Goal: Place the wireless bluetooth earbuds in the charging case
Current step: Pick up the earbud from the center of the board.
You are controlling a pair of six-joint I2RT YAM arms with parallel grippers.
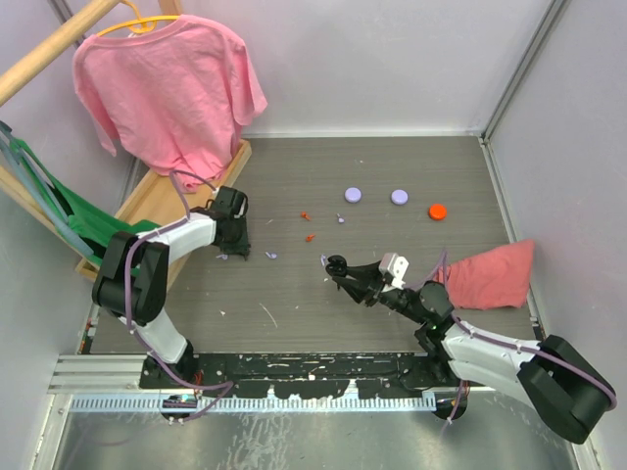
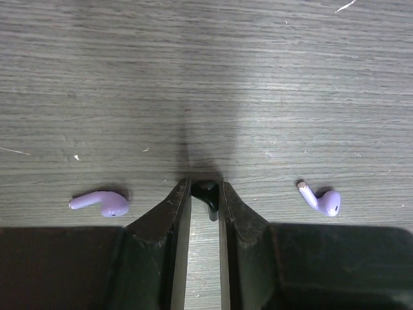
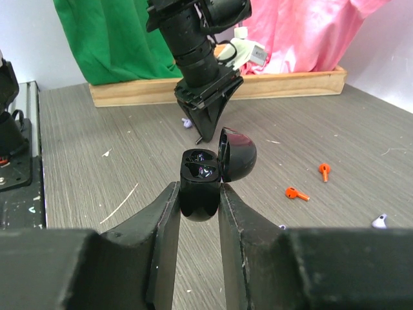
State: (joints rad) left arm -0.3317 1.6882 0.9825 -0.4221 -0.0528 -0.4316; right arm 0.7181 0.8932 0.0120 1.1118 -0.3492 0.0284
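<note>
My left gripper point(image 2: 205, 187) points down at the table, and a tiny black earbud point(image 2: 208, 194) is pinched between its fingertips, right at the surface. From above, this gripper point(image 1: 235, 252) is at the left of the table. My right gripper point(image 3: 199, 190) is shut on the round black charging case point(image 3: 201, 187), holding it above the table with its lid point(image 3: 237, 154) hinged open toward the back. The case point(image 1: 338, 267) is near the table's middle, well right of the left gripper. Its two wells look glossy, and I cannot tell what is in them.
Lilac earbuds point(image 2: 100, 203) point(image 2: 321, 200) lie either side of the left fingers. Two lilac discs point(image 1: 353, 195) point(image 1: 399, 197) and an orange disc point(image 1: 437, 211) sit further back, with orange earbuds point(image 3: 295, 193) near them. A red cloth point(image 1: 490, 274) lies right. A wooden rack point(image 1: 167, 201) with a pink shirt point(image 1: 167, 88) stands left.
</note>
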